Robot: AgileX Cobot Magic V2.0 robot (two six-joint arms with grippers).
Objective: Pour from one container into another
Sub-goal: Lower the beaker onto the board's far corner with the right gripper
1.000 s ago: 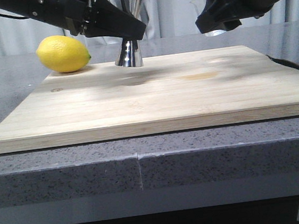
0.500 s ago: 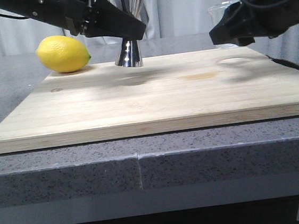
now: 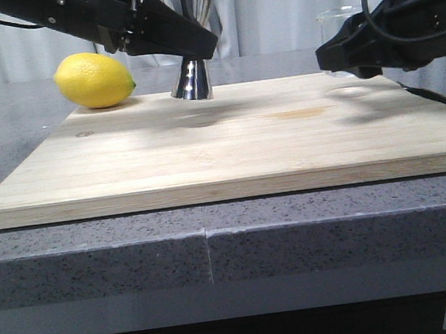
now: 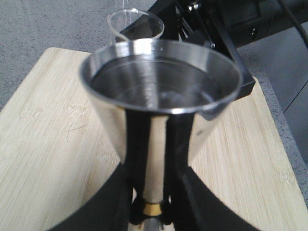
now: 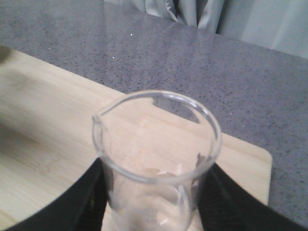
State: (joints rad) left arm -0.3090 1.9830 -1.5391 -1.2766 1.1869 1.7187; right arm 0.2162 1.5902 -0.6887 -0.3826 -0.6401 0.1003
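**Pouring looks finished; glass beaker held upright near the board**

Holding the steel jigger (image 3: 194, 78) by its narrow waist, the left gripper (image 4: 153, 202) has both fingers closed on it just above the thin gold band. The jigger is held slightly tilted above the back of the wooden cutting board (image 3: 229, 146), and the left wrist view shows clear liquid in its upper cup. Off to the right, well apart from the jigger, the right gripper (image 5: 151, 202) is clamped around the clear glass beaker (image 5: 156, 159), which sits upright just above the board's right end. It appears almost empty, with only traces at the bottom. By this judgement, the transfer is done; what remains is setting both vessels down and letting them go. 1 yellow lemon (image 3: 94, 80) rests by the board's far left corner.
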